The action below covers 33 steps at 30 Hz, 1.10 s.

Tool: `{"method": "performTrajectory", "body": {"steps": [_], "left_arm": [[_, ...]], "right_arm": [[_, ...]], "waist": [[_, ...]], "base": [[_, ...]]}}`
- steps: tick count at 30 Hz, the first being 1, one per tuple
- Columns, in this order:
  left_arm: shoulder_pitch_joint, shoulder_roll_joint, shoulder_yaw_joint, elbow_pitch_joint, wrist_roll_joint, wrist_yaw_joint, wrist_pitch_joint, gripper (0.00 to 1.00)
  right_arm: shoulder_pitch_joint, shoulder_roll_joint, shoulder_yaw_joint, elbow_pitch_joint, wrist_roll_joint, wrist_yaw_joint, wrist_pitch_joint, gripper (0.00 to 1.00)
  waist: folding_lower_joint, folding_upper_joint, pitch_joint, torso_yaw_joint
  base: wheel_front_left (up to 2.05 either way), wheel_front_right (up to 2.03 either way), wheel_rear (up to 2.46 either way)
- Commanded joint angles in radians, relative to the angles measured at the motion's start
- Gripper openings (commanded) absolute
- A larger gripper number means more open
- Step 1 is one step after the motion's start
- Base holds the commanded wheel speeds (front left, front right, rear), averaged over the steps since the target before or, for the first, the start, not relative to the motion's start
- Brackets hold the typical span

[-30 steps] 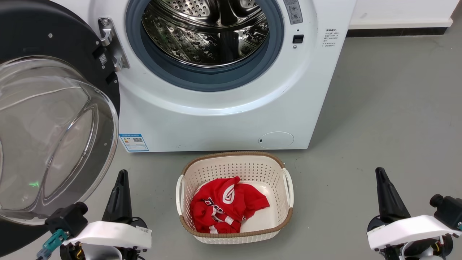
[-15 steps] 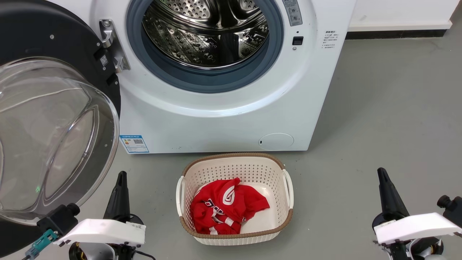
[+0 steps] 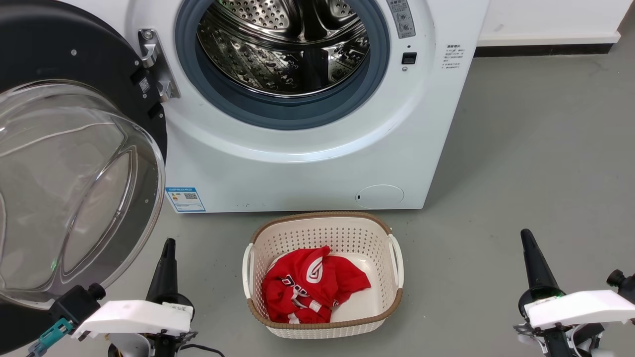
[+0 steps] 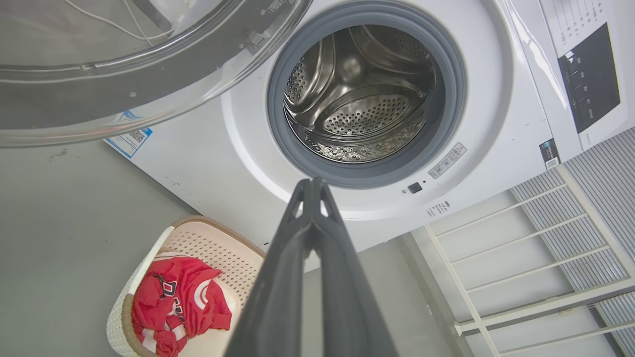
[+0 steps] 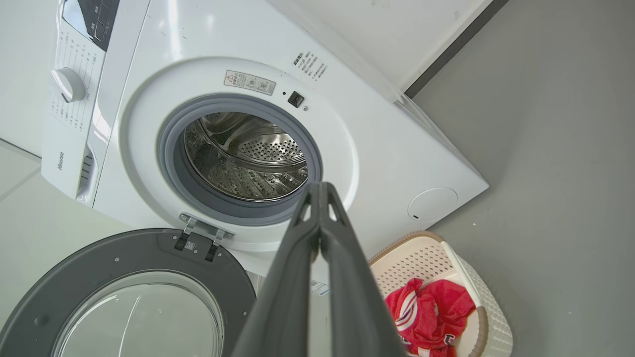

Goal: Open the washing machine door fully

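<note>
White basket (image 3: 322, 233) with red garment (image 3: 310, 285) stands near washing machine door (image 3: 74, 178).

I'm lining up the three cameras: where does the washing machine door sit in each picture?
Head view: washing machine door, left side, swung open.
Left wrist view: across the top left.
Right wrist view: lower left corner.
Shared landmark: white basket holding red cloth.

"Hisense" logo (image 5: 59, 161) on washer ctrl panel (image 5: 74, 129), warning-triangle sticker (image 5: 249, 83), blue QR label (image 3: 185, 198) low on front, QR tag (image 3: 144, 84) on washing machine door (image 3: 49, 54), small print illegible
</note>
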<state>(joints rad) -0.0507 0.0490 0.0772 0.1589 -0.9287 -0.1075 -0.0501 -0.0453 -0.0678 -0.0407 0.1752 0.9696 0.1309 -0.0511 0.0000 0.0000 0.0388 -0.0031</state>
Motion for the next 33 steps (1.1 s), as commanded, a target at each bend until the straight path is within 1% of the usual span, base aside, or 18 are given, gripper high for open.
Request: {"method": "performTrajectory", "body": {"steps": [1,8,9,14,15,33], "left_arm": [[-0.028,0.002,0.005,-0.004,-0.029,-0.007,0.006,0.00],[-0.032,0.002,0.010,0.008,-0.113,-0.009,0.027,0.00],[-0.034,0.002,0.011,0.012,-0.147,-0.009,0.035,0.00],[-0.038,0.002,0.014,0.020,-0.202,-0.011,0.049,0.00],[-0.040,0.002,0.015,0.024,-0.234,-0.012,0.057,0.00],[-0.049,0.002,0.024,0.049,-0.409,-0.017,0.101,0.00]], "right_arm": [[-0.025,-0.008,-0.003,-0.005,0.031,0.000,0.007,0.00],[-0.030,-0.009,-0.008,0.004,0.112,0.000,0.024,0.00],[-0.032,-0.009,-0.009,0.008,0.147,0.000,0.030,0.00],[-0.036,-0.009,-0.013,0.014,0.200,0.000,0.041,0.00],[-0.039,-0.009,-0.015,0.018,0.231,0.000,0.049,0.00],[-0.050,-0.007,-0.028,0.038,0.402,0.000,0.085,0.00]], "waist": [[0.0000,0.0000,-0.001,0.000],[0.0000,0.0000,-0.004,0.000],[0.0000,0.0000,-0.005,0.000],[0.0000,0.0000,-0.008,0.001],[0.0000,0.0000,-0.009,0.001],[0.0000,0.0000,-0.018,0.002]], "base": [[0.00,0.00,0.00],[0.00,0.00,0.00],[0.00,0.00,0.00],[0.00,0.00,0.00],[0.00,0.00,0.00],[0.00,0.00,0.00]]}}
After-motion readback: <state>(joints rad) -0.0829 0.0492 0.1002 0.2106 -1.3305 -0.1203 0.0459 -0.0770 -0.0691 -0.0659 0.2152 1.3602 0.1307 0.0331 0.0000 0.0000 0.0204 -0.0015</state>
